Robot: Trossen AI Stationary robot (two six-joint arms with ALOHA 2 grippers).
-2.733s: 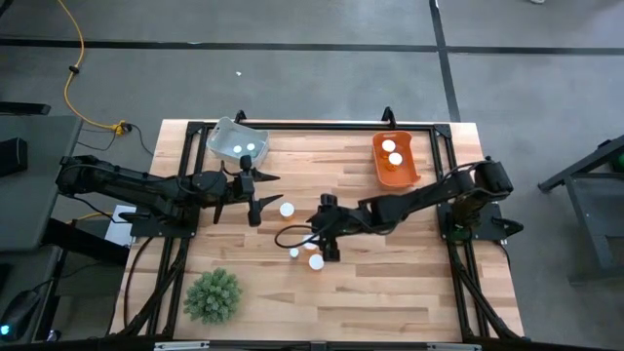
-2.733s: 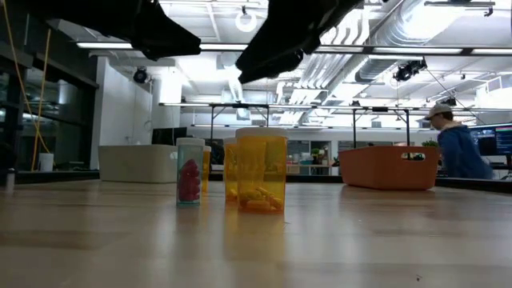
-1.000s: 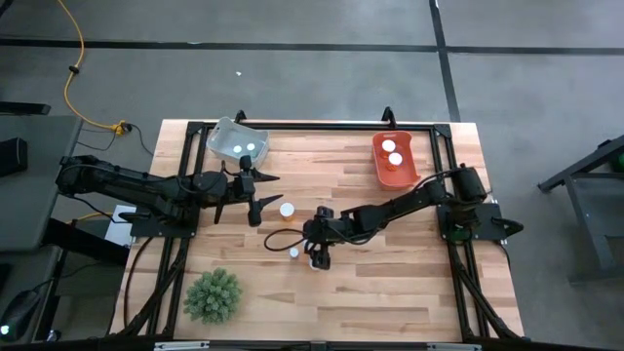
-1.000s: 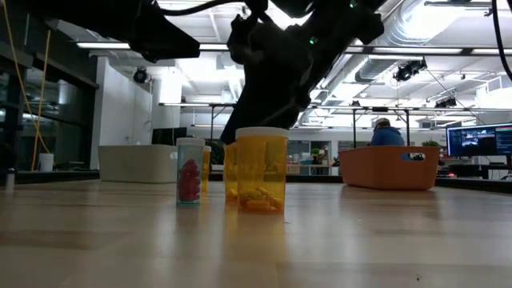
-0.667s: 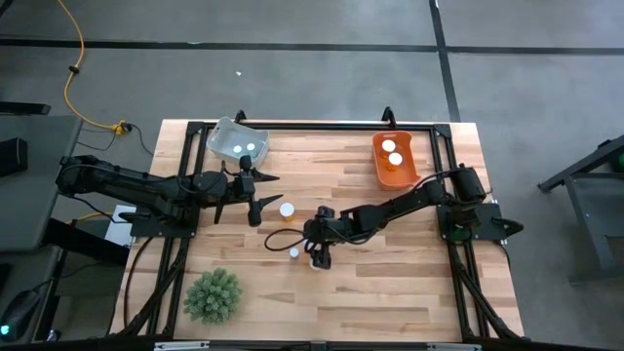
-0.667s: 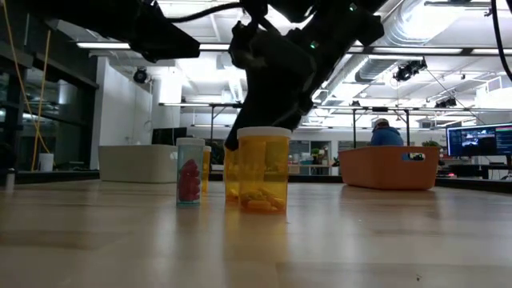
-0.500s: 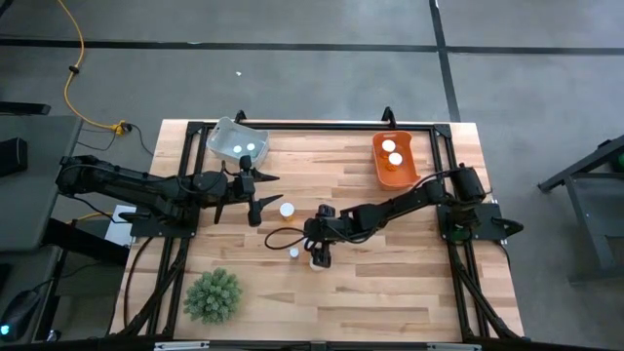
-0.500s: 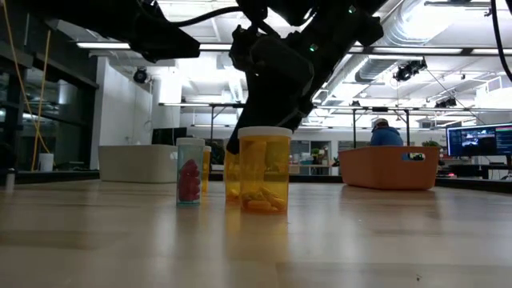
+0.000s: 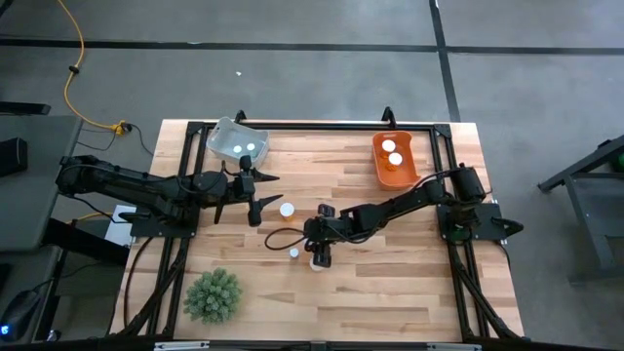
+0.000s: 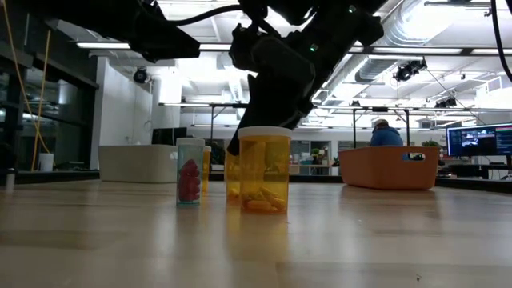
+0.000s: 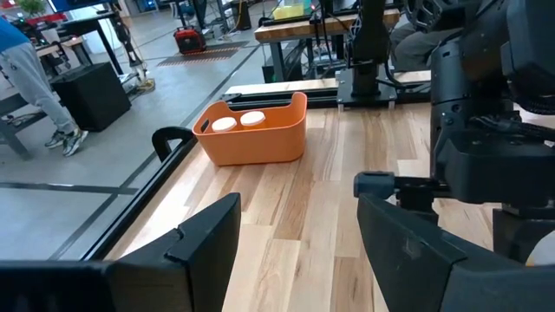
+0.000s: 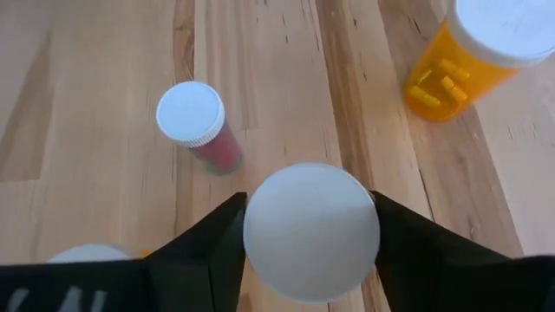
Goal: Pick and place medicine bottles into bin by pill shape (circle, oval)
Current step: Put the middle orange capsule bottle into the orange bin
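The right pincer (image 12: 310,227) slants down over the middle of the bench (image 9: 390,292), its two dark fingers (image 12: 208,251) flanking the white cap of an amber pill bottle (image 12: 312,232). From the wrist camera the cap sits dead centre between them, fingers pressed against its rim on both sides, so I judge the grip on. In the high view that bottle (image 9: 316,261) stands at the pincer's own tip, upright, long axis vertical, right under the wrist. The level view shows it just behind the nearest bottle (image 10: 265,170), base apparently on the wood, yellow oblong pills inside.

Outward now: a small red-pill bottle (image 12: 194,121) stands just beside, and another amber bottle with yellow capsules (image 12: 473,54) a little farther off. The orange bin (image 9: 394,161) lies toward two o'clock from the pincer in the overhead picture, the clear bin (image 9: 236,141) toward eleven. The lift should go straight up along the bottle's axis.

The left pincer (image 9: 250,197), fingers apart and empty, waits above the bench at about ten o'clock.
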